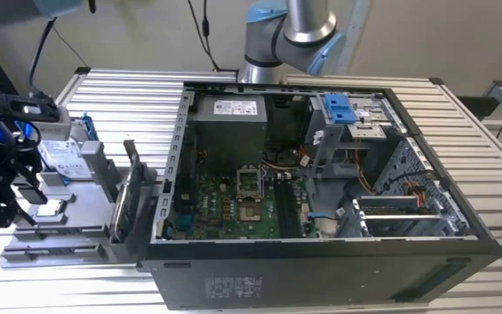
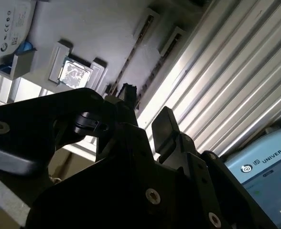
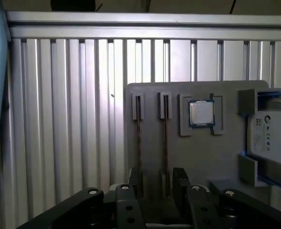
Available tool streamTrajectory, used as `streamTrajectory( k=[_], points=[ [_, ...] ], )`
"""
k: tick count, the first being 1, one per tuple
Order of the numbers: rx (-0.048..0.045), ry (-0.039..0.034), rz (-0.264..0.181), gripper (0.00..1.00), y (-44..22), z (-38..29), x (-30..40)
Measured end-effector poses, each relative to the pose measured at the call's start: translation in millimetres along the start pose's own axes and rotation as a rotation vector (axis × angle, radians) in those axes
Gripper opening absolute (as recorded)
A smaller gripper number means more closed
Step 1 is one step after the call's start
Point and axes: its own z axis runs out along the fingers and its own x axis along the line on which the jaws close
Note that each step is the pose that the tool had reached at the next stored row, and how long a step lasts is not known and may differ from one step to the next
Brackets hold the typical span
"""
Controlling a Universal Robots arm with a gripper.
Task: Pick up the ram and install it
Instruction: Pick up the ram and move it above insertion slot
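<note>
The ram [image 3: 165, 138] stands on edge in a slot of the grey tray [image 3: 212, 157], beside a twin stick [image 3: 139, 138]. I judge it light, stiff and thin, with delicate contacts, so I'd pinch its flat faces along the upper edge, mid-length. My claw [image 3: 156, 183] hangs above the tray's slotted end, pointing down, jaws parted partway, gripping nothing.

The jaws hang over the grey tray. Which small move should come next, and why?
Probably lower the gripper straight down with open jaws. In the first wrist view the jaws stand apart, holding nothing, above the grey tray, and the ram stands on edge in its slot, roughly under the gap.
</note>
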Motion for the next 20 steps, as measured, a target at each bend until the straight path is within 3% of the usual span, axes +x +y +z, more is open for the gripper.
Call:
streamTrajectory(
  k=[20],
  points=[
    [0.0009,-0.0004,0.014,0.42,3.8,35.9,6.4]
  ],
)
